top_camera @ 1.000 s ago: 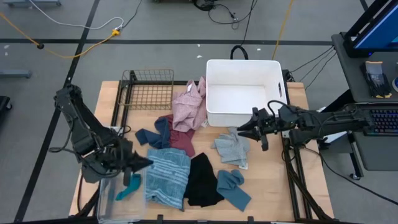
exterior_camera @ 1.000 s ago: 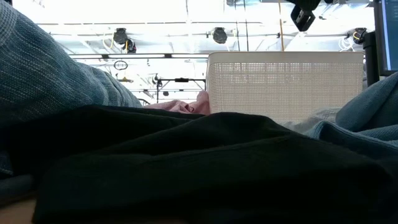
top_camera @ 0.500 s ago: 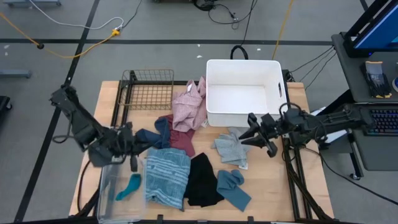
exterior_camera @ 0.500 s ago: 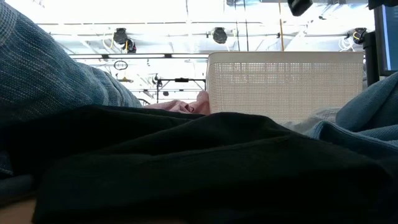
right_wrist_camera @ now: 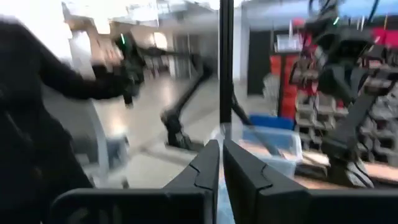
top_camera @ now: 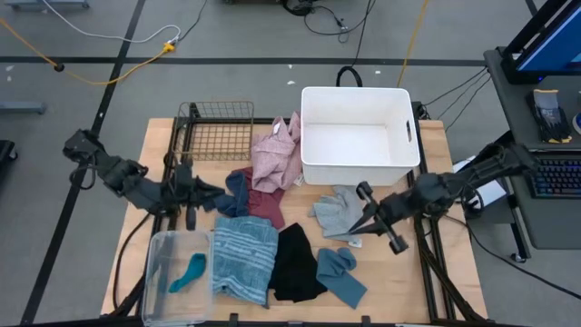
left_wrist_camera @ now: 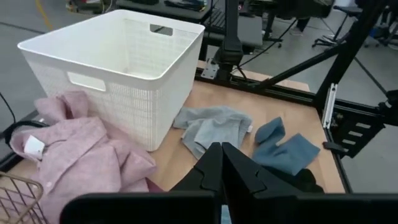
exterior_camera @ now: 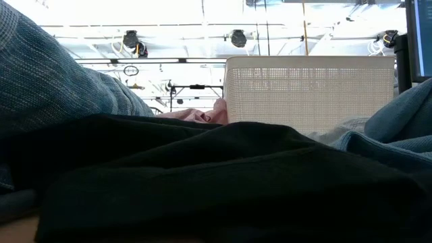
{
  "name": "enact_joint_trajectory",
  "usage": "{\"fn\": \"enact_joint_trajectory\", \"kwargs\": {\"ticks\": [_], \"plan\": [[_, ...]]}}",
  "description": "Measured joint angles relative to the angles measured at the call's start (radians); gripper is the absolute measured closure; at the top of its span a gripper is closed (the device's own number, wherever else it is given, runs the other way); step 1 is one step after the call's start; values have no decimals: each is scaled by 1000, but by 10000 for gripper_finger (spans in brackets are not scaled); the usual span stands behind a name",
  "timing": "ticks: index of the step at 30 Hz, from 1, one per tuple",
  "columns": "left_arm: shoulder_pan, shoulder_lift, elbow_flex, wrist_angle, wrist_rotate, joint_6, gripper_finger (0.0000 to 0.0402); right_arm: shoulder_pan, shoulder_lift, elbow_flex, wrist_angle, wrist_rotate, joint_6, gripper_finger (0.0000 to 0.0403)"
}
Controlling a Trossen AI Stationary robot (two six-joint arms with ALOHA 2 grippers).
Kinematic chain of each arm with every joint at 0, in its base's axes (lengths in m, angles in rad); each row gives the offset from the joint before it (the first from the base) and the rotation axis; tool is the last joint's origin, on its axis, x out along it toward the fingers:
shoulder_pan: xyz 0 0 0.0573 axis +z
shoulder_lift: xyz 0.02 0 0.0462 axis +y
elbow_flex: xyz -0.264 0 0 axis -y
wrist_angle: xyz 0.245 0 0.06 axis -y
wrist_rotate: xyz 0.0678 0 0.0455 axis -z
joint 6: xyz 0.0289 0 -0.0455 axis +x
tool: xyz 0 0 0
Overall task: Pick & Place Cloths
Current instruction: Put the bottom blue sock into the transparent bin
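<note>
Several cloths lie on the wooden table: pink (top_camera: 277, 153), maroon (top_camera: 266, 207), navy (top_camera: 222, 198), grey (top_camera: 338, 213), blue-striped (top_camera: 243, 259), black (top_camera: 295, 263) and blue (top_camera: 340, 274). A teal cloth (top_camera: 189, 271) lies in the clear bin (top_camera: 156, 250). My left gripper (top_camera: 216, 193) hovers shut at the navy cloth's left edge, with nothing between its fingers (left_wrist_camera: 211, 163). My right gripper (top_camera: 352, 231) is shut above the grey cloth's near right corner, held level. Its wrist view shows shut fingers (right_wrist_camera: 208, 165) with nothing in them.
A white basket (top_camera: 304, 136) stands at the far right of the table and a wire basket (top_camera: 216, 132) at the far left. In the low view the black cloth (exterior_camera: 202, 175) fills the foreground, and neither gripper shows there.
My left gripper has gone from above the clear bin toward the far edge and the navy cloth, rolling as it went. My right gripper has swung from beside the white basket toward the near edge, over the grey cloth, and has shut. No cloth has moved.
</note>
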Motion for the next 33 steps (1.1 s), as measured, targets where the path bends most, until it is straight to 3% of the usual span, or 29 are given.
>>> {"fn": "enact_joint_trajectory", "kwargs": {"ticks": [8, 15, 23, 33], "plan": [[23, -4, -64, 29, 53, 27, 396, 100, 213, 336, -551, 190, -13, 399], [22, -76, -199, 127, 100, -4, 393, 127, 390, 493, -879, 150, 208, 399], [22, -169, -249, 152, 112, 12, 394, 166, 496, 502, -919, 9, 439, 399], [22, -188, -249, 149, 112, 46, 392, 222, 597, 502, -943, 4, 558, 402]]}}
